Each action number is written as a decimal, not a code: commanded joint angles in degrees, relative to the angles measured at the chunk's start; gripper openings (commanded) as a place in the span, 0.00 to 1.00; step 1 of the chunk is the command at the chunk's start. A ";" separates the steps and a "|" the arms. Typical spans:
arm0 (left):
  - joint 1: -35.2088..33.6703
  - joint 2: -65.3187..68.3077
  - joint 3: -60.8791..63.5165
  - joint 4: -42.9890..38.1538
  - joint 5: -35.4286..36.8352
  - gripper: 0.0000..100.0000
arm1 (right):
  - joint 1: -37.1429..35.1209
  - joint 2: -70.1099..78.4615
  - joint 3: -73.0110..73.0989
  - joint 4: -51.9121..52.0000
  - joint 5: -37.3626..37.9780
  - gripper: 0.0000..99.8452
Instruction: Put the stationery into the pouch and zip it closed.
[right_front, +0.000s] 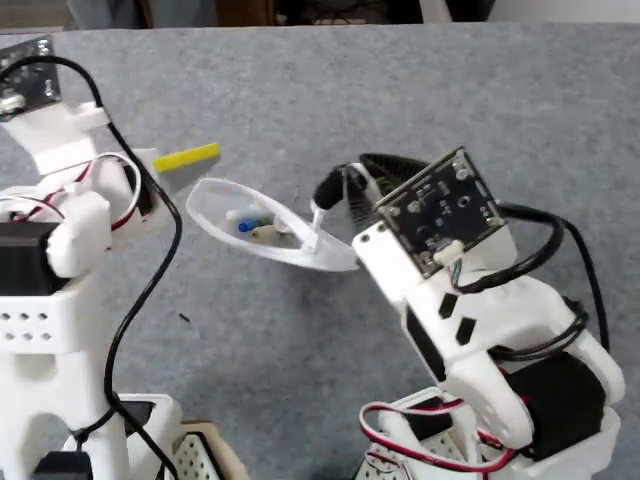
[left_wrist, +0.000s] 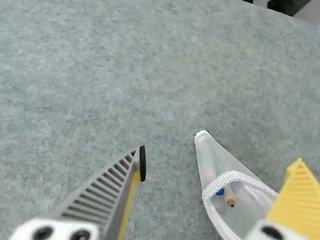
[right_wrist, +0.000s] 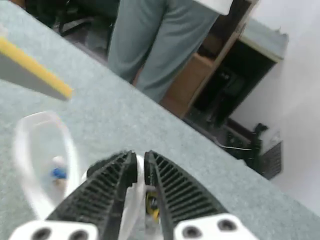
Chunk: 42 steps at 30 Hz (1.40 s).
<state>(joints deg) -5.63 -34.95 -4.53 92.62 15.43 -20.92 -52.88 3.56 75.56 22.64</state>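
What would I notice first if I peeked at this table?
A clear pouch hangs open above the grey table with a few small blue, white and tan things inside. The right gripper has its jaws pinched on the pouch's white strap, and the left gripper sits open at the other end.

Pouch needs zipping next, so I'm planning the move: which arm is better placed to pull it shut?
Probably the right gripper: its fingers are clamped on the pouch's white strap at one end. The left gripper is open at the other end, gripping nothing, better for steadying.
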 joint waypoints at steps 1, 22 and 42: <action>-1.36 -1.58 1.71 -1.58 0.35 0.42 | 3.52 -0.75 -2.42 -4.04 -0.18 0.01; -1.71 -1.76 4.88 -1.58 0.35 0.42 | 0.09 -0.31 -1.54 16.88 0.26 0.01; -1.71 -1.14 26.24 -2.37 -6.07 0.42 | -0.97 18.07 35.12 6.42 0.00 0.14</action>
<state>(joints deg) -7.03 -35.47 18.86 91.91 13.05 -21.45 -42.86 40.13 82.59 22.55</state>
